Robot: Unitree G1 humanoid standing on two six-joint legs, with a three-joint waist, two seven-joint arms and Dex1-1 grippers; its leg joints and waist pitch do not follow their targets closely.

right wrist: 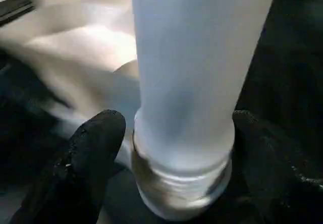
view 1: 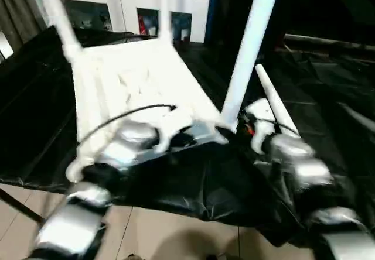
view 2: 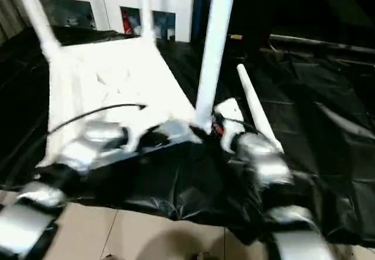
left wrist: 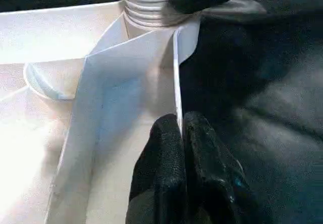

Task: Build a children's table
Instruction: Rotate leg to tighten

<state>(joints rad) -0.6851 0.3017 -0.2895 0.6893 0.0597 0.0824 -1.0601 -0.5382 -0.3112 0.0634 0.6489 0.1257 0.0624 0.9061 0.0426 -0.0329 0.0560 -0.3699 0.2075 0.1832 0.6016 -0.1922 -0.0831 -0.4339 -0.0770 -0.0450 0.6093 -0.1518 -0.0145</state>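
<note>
Upside down on the black-draped bench (view 1: 328,96) lies the white tabletop (view 1: 135,78), its ribbed underside facing up, reaching from the picture's middle toward 11 o'clock in the left eye view. 3 white legs stand up out of its corner sockets: 1 at the far left corner (view 1: 55,8), 1 at the far right corner (view 1: 163,8), and 1 at the near right corner (view 1: 249,43). A 4th leg (view 1: 275,99) lies loose on the bench cloth, just beside the standing near leg, toward 3 o'clock from the tabletop.

At the tabletop's near edge, around 6 o'clock, the left gripper (left wrist: 180,133) has its jaws pressed together on the thin rim wall of the tabletop, close to the ribbed base of the near right leg. The right gripper (right wrist: 179,133) sits at the foot of that same leg, its black fingers (right wrist: 93,153) spread on either side of the tube and not visibly touching it.

Beyond the bench, at 12 o'clock, stand white cabinets (view 1: 132,2).
</note>
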